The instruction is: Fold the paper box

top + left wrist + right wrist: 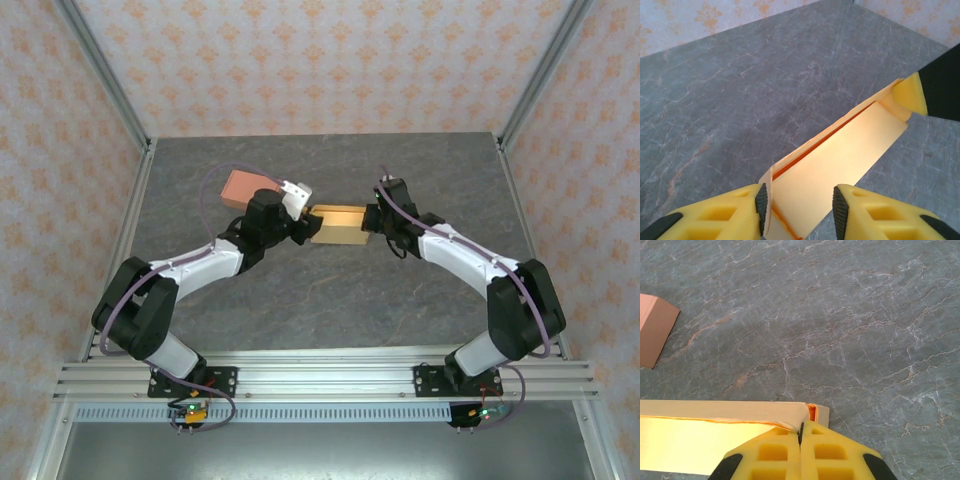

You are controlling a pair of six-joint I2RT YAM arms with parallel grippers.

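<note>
The paper box (pixel 335 224) is a pale yellow, open-topped carton with orange edges, lying at the middle of the grey table (pixel 330 290). My left gripper (pixel 305 222) is at its left end. In the left wrist view the left gripper (pixel 799 202) is open astride that end of the box (pixel 840 155), its left pad against a raised flap (pixel 767 192). My right gripper (pixel 372 222) is at the right end. In the right wrist view the right gripper (pixel 801 427) is shut on the thin end wall of the box (pixel 715 412).
A second, pinkish-brown box (pixel 243 187) lies behind the left gripper at the back left, and its corner (pixel 655 330) shows in the right wrist view. Patterned walls and metal frame posts (pixel 105 75) ring the table.
</note>
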